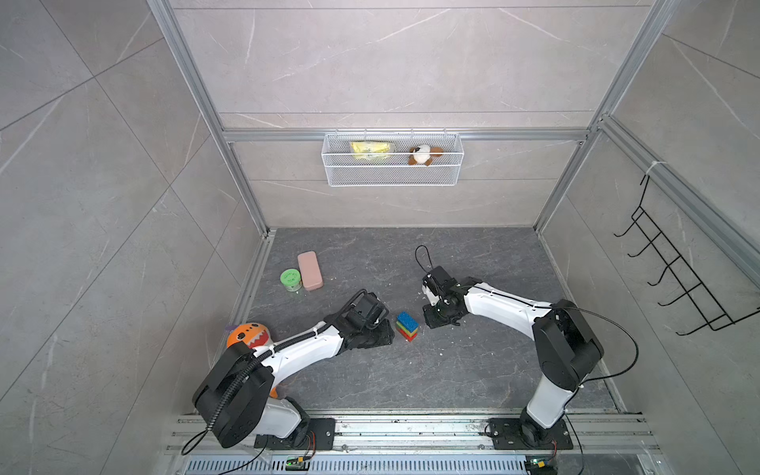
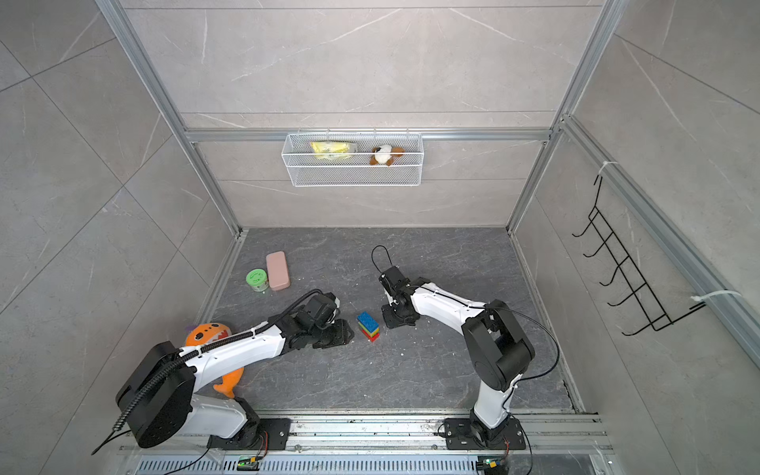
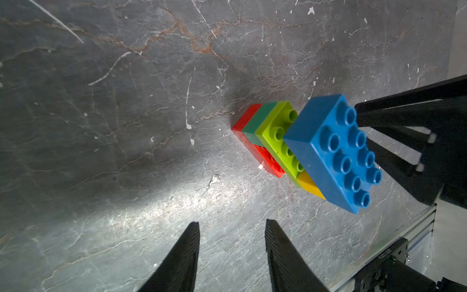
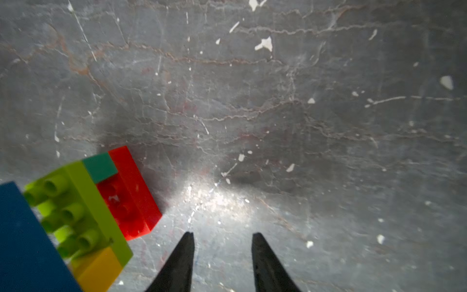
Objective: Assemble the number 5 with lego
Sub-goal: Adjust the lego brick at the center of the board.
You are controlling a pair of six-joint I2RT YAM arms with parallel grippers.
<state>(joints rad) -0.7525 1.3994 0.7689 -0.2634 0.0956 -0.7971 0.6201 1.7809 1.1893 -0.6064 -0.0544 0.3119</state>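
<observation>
Left fingers (image 3: 182, 257), just left of the number 5 (image 1: 407, 325): partly parted, holding nothing. The number 5 stands free on the dark worktop (image 1: 411, 378), with the blue brick (image 3: 328, 151) uppermost and the red brick (image 3: 267, 158) at its base. Right fingers (image 4: 180, 263), just right of it: likewise parted, empty.

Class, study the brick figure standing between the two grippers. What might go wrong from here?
1. The number 5 stands tall and narrow on the red brick, free between the open left gripper and right gripper; an arm brushing it could topple it.
2. The blue brick sits only on the short yellow brick, one end overhanging; a knock might pry it off.
</observation>
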